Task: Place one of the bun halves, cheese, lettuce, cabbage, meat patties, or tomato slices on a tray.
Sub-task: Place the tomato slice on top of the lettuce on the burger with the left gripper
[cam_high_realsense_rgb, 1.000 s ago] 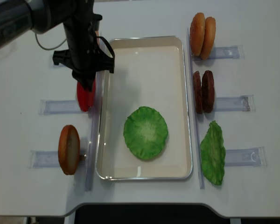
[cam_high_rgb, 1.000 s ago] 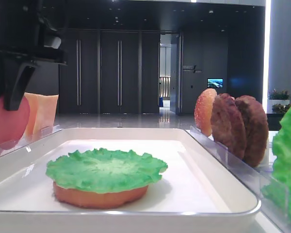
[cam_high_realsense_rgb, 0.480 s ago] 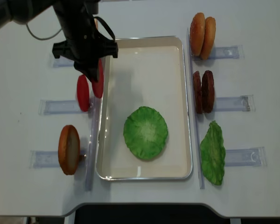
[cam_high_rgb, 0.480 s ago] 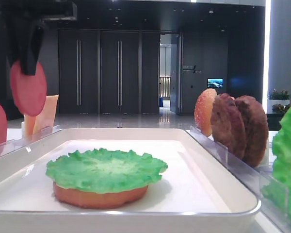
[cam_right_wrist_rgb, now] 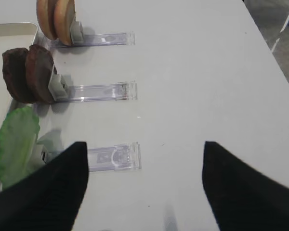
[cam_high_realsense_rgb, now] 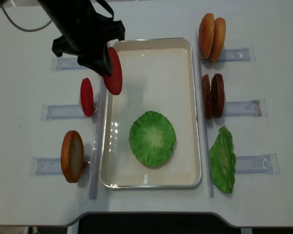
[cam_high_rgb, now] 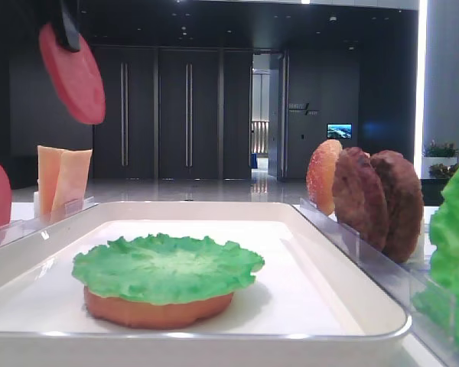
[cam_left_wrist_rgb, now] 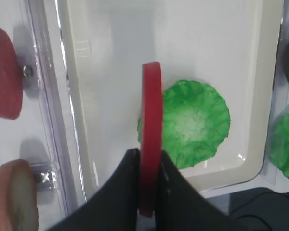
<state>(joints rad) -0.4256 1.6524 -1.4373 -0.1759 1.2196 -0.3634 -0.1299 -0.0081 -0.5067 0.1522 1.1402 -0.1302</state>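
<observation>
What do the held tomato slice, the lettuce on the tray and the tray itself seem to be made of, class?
Tomato slice, pinched in the left tool: probably moulded plastic or rubber; even thickness, uniform matte red, no seeds.
Lettuce: likely soft plastic or silicone; flat green colour, stiff ruffled edge.
Tray: seemingly glossy white plastic or enamel; its rim catches reflections.

Clear plastic holders (cam_high_realsense_rgb: pixel 245 164) — white table (cam_high_realsense_rgb: pixel 29 204)

Matte black left arm (cam_high_realsense_rgb: pixel 73 24) – bulky angular housing, thin grey cable, tapered black fingers (cam_left_wrist_rgb: pixel 130 192)
</observation>
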